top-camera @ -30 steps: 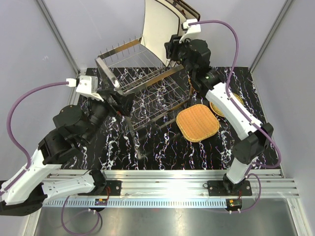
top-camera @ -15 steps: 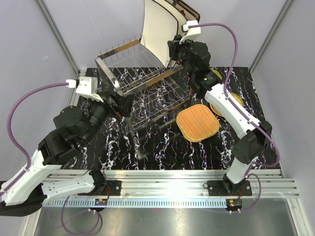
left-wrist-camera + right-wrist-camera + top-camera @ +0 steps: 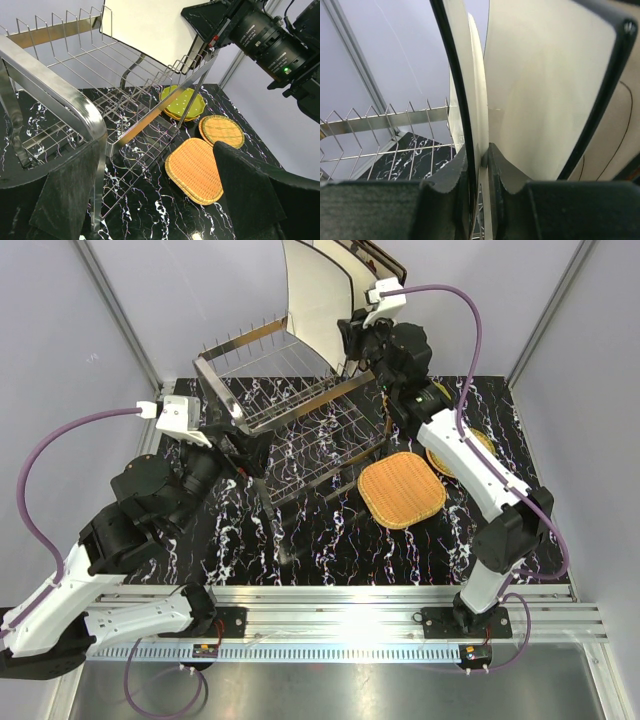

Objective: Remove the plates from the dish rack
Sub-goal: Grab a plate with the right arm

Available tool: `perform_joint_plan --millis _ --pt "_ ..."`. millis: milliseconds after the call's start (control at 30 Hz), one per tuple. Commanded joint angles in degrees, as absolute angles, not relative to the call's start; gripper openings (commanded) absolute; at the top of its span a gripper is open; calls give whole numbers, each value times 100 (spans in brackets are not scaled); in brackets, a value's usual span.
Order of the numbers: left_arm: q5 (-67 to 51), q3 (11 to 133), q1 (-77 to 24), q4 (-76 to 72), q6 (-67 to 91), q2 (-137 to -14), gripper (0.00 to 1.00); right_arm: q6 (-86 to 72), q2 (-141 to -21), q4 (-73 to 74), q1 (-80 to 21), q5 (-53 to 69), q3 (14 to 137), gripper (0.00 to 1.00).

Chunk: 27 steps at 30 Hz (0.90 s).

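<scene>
**While the right gripper clamps a cream plate, the left sits slack at the rack**

As seen from overhead, the rack [image 3: 290,415] stands at the back of the black marbled table [image 3: 300,550]. The cream plate [image 3: 315,300] stands on edge at the rack's far right corner, over the upper tier. Its lower edge is down among the prongs.

- Right gripper [image 3: 477,150]: clenched on the cream plate's rim, one finger on each face.
- A second plate [image 3: 380,255] with a dark rim stands just behind the cream one.
- Left gripper [image 3: 237,443]: at the rack's near left corner. Its fingers [image 3: 60,195] are spread wide and grasp nothing, with the corner post just beside one of them.
- Right of the rack, flat on the table, lie a wicker plate [image 3: 400,490] and a smaller wicker plate [image 3: 221,131].
- A green dotted plate [image 3: 182,101] lies near them.
</scene>
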<state>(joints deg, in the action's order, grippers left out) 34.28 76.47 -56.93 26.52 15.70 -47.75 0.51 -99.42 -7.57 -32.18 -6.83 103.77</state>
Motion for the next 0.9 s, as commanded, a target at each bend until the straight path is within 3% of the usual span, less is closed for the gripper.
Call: perform_joint_plan --millis 0,867 --pt "3533 7813 -5660 2496 1626 -4799 99 351 -9712 -1521 -3217 -413 11065 0" --pt "3445 8121 -5660 2505 1617 -4992 99 598 -10169 -1354 -3208 -246 12892 0"
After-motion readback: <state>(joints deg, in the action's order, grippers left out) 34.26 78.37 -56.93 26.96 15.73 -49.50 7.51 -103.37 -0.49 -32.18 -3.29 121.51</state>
